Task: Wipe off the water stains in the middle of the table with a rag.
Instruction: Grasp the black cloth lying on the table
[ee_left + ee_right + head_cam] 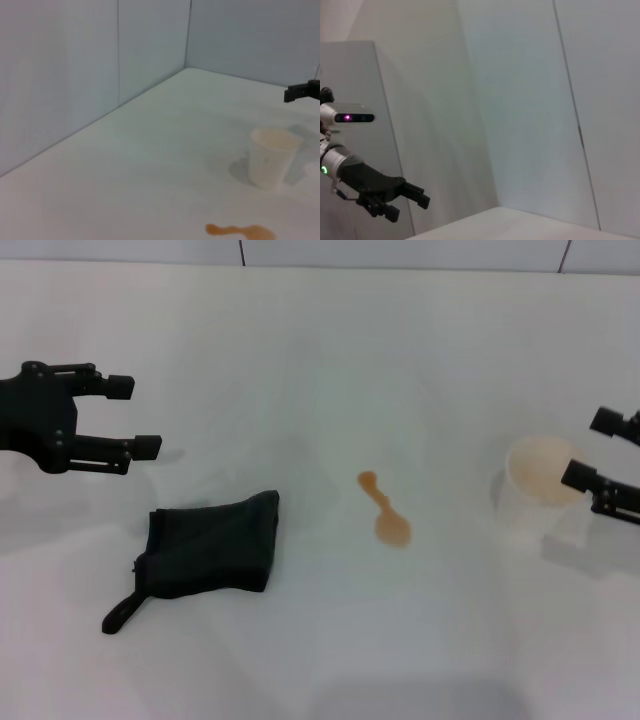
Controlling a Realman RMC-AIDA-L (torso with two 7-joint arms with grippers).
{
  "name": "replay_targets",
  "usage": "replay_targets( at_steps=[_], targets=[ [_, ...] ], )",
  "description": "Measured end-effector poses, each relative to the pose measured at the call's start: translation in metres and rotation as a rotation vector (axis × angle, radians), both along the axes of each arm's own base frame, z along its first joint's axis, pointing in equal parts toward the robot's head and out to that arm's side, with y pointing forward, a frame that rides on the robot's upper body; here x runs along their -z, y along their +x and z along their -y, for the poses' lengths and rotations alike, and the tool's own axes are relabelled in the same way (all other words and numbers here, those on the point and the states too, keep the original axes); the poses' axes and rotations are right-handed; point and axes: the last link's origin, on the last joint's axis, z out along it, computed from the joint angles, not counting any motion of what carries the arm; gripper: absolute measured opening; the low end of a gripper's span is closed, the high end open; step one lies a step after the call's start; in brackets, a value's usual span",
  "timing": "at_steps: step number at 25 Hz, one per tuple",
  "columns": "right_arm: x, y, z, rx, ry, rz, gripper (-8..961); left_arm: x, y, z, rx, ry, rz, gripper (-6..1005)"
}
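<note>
The white table (330,360) carries a dark rag (212,545), an orange-brown puddle (385,512) in the middle, and a plastic cup (535,490).

- Plain white table (330,350) fills the head view, smooth and matte.
- Pale grey wall panels (60,75) rise right behind it, split by thin dark vertical seams (118,52).
- Two walls meet at a corner (188,35).
- Soft, even light, faint shadows only.

Before me the white table (330,360) bears an orange-brown, spoon-shaped stain (386,511) near its middle. My dark rag (210,545) lies crumpled flat just left of it, apart, loop tab trailing toward me.
</note>
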Motion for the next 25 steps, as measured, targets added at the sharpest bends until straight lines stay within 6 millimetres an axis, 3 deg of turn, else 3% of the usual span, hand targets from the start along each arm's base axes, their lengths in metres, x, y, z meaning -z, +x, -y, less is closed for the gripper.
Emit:
replay_targets(
  at_steps=[11, 25],
  targets=[
    [-0.026, -0.02, -0.018, -0.087, -0.032, 0.172, 857, -0.002, 0.004, -0.002, 0.006, 0.022, 0.038, 859],
    [-0.039, -0.041, -0.03, -0.069, -0.146, 0.297, 856, -0.001, 0.009, -0.008, 0.01, 0.029, 0.043, 859]
  ],
)
